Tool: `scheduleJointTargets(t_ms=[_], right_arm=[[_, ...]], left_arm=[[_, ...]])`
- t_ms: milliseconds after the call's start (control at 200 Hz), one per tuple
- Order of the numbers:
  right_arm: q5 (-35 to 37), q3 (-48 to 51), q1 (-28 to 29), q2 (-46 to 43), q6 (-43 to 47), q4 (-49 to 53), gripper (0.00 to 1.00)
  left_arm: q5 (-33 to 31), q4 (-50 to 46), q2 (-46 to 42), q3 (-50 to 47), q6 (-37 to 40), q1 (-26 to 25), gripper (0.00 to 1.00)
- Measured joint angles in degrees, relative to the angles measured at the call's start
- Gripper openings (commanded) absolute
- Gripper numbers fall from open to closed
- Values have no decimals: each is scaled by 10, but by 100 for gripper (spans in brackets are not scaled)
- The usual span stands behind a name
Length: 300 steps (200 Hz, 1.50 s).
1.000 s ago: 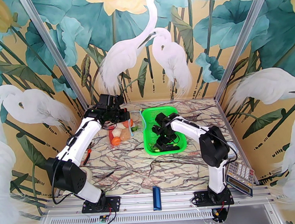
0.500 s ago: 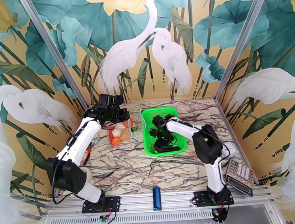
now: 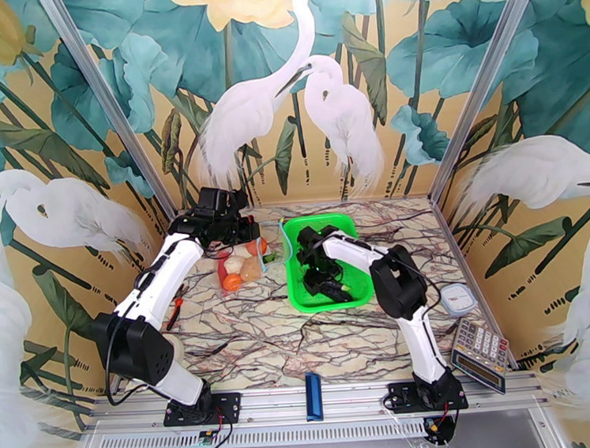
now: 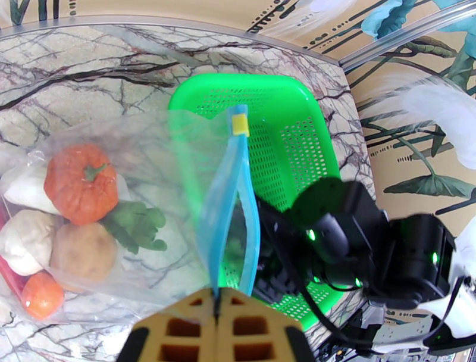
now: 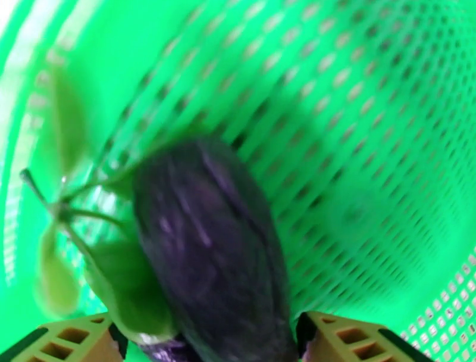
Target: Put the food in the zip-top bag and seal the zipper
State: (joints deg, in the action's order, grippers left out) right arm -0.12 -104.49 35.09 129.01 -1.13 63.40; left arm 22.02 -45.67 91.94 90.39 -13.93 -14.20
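The right gripper (image 5: 202, 339), jaws spread, straddles the eggplant (image 5: 208, 256), whose long axis runs up-frame from it. The left gripper (image 4: 217, 297) stays clamped on the zipper (image 4: 238, 196).

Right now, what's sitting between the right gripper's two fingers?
In the right wrist view, the dark eggplant lies between the open right gripper's fingers, resting on the green basket, with a green leafy piece beside it.
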Motion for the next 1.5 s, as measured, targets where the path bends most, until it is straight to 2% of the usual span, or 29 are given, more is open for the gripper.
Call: scheduleJointTargets(t_ms=[190, 390, 595, 775, 795, 865, 960, 985, 1101, 1296, 1501], right_arm=[[6, -74, -22, 45, -63, -2, 81], [-12, -90, -54, 50, -133, -19, 81], [-75, -55, -93, 39, -196, -78, 81], [-104, -8, -99, -6, -222, -128, 81], [-107, -3, -99, -12, -223, -133, 85], [-110, 8, -99, -35, -228, -148, 86], [-108, 9, -98, -66, -228, -156, 83], [-105, 9, -98, -74, -227, -157, 77], [-97, 1, -97, -97, -213, -142, 63], [-87, -1, -86, -102, -194, -84, 60], [-66, 17, -48, -102, -187, -42, 58]], left_arm=[[0, 0, 0, 0, 0, 0, 0], [0, 0, 0, 0, 0, 0, 0], [0, 0, 0, 0, 0, 2, 0], [0, -2, 0, 0, 1, 5, 0], [0, -2, 0, 0, 1, 6, 0], [0, -2, 0, 0, 2, 7, 0], [0, -2, 0, 0, 2, 7, 0], [0, -2, 0, 0, 2, 7, 0], [0, -2, 0, 0, 2, 7, 0], [0, -2, 0, 0, 2, 7, 0], [0, -2, 0, 0, 2, 7, 0]])
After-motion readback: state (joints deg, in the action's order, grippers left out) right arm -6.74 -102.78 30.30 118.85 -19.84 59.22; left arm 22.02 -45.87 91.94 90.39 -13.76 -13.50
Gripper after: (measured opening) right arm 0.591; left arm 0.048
